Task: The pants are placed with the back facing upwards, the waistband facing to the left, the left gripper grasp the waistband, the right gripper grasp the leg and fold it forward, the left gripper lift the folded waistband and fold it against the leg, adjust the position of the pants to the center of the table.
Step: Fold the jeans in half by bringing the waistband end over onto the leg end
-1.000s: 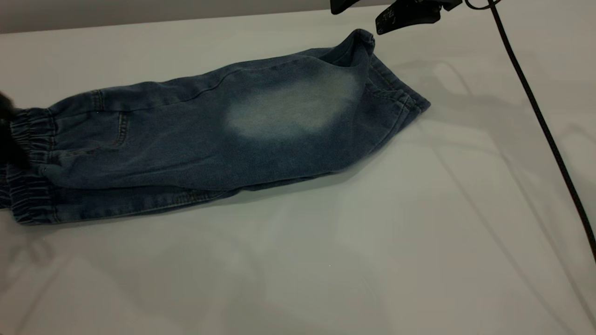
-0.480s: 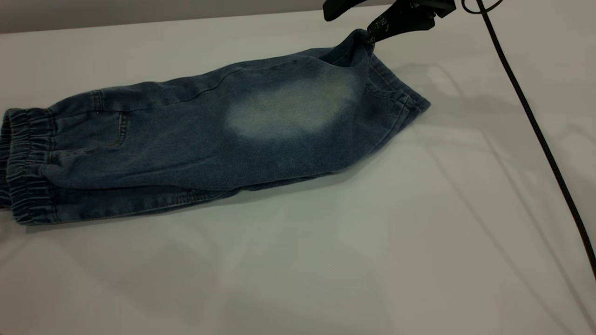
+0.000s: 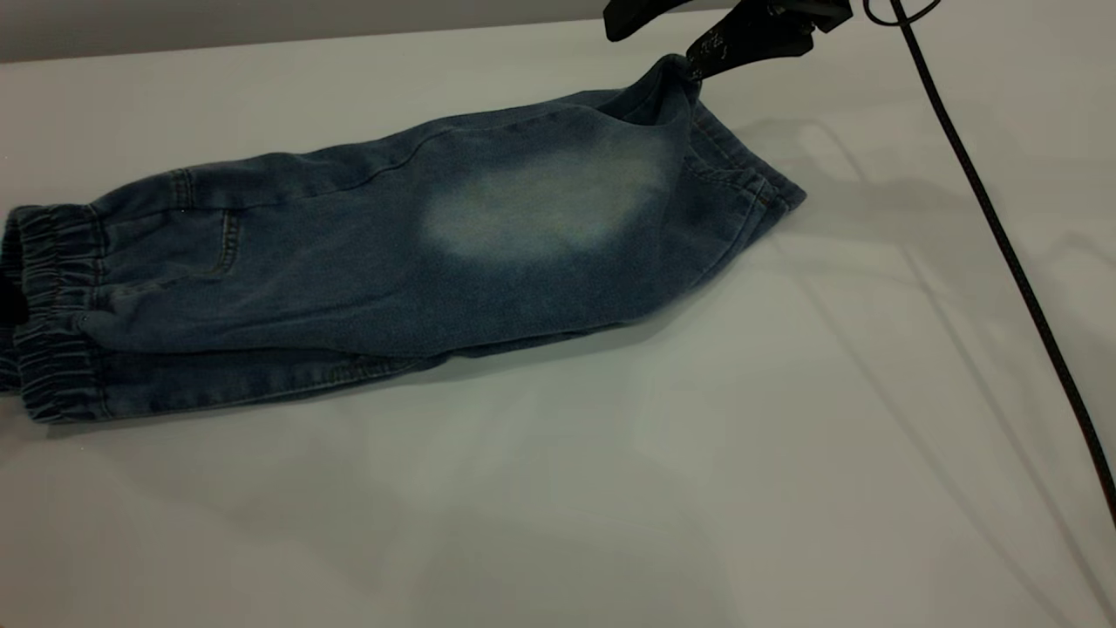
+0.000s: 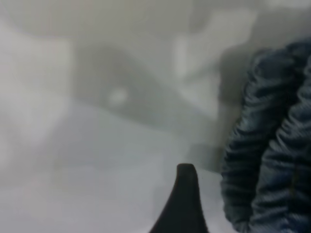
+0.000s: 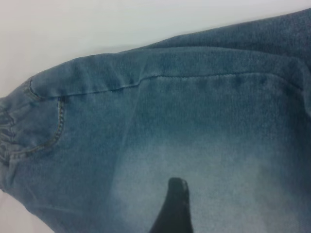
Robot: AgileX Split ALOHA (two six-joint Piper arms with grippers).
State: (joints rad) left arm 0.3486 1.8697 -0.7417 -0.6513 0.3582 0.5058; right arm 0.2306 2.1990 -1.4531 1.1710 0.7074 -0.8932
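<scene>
Folded denim pants lay lengthwise on the white worktop, right gripper at the far hem

The pants [image 3: 366, 262] lay folded along their length on the worktop [image 3: 697, 453], the gathered waistband [image 3: 52, 314] at the left edge of the view and the hems toward the right. The leg [image 3: 540, 209] with its pale faded oval patch lay uppermost, its far hem corner raised off the surface. The right gripper [image 3: 671, 30] was at the top of the view, one finger [image 3: 741, 39] touching that raised corner and the other standing apart above it. A black cable [image 3: 1003, 235] ran down across the right side of the worktop. The left gripper's tip was at the left edge of the view, beside the waistband
</scene>
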